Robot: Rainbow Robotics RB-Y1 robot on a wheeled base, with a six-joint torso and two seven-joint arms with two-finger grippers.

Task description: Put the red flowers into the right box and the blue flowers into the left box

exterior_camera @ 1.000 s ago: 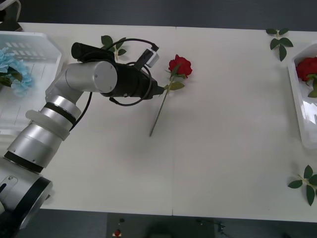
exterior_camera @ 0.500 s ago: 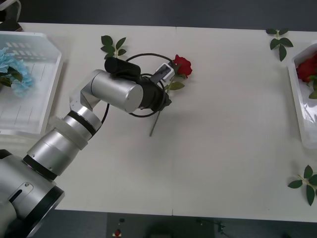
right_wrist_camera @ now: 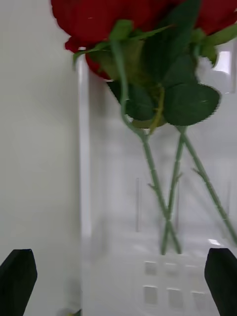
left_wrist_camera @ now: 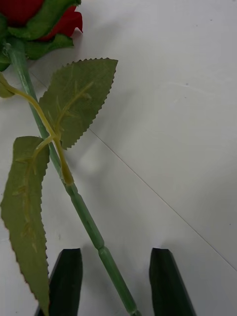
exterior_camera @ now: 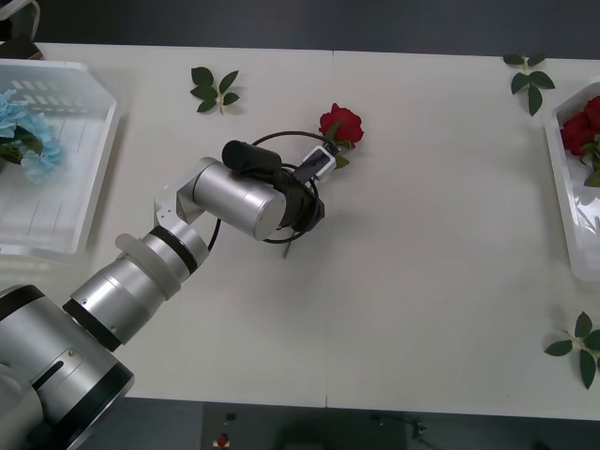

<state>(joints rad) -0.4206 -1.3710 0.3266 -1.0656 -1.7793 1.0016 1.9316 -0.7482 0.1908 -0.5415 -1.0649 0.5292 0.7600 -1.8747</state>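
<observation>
white counter (exterior_camera: 422, 281): left gripper (left_wrist_camera: 114, 281) jaws open around rose (exterior_camera: 340, 124) stem; next squeeze and lift. right gripper (right_wrist_camera: 118, 281) jaws wide, empty.

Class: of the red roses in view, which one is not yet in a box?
The red rose lying alone mid-table, its stem between the open left gripper fingers. The other roses already lie in the right box.

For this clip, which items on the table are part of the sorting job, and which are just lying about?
Part of the job:
- red rose on the table, its stem between the open left gripper fingers
- red flowers already in the right box
- blue flowers in the left box

Lying about:
- loose leaf sprigs at the table's far edge and right corners
</observation>
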